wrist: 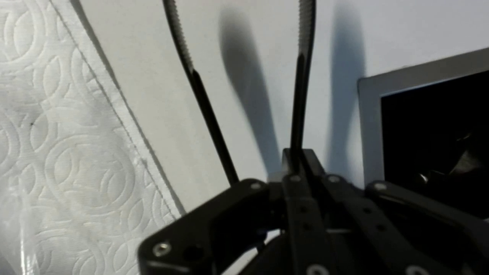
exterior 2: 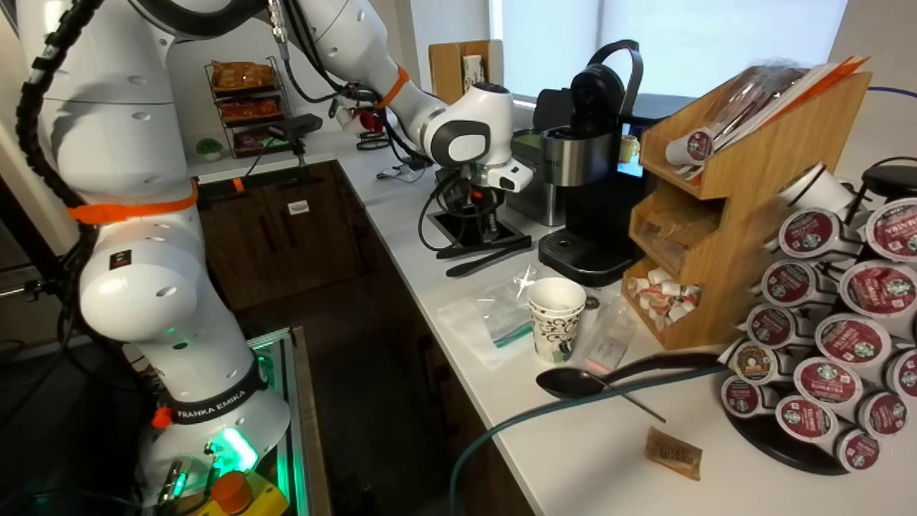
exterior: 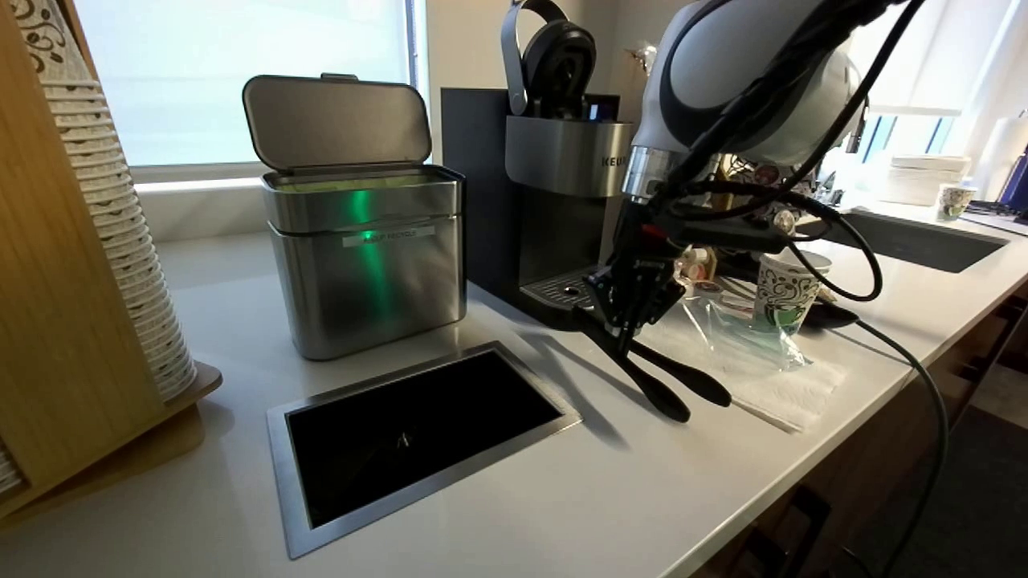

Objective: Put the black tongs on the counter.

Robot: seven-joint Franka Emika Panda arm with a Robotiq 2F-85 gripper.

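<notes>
Smooth off-white counter (exterior: 610, 486), angular hand (exterior: 623, 334), pinching slender ridged black tongs (exterior: 652, 388)

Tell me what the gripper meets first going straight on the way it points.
Probably the counter, between the paper towel and the steel-framed cut-out, though the black tongs in the gripper may touch down first. Depth is hard to judge.

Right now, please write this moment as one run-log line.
gripper: shut on one arm of black tongs | position: held above counter, beside steel-framed cut-out | release: not yet done
</notes>
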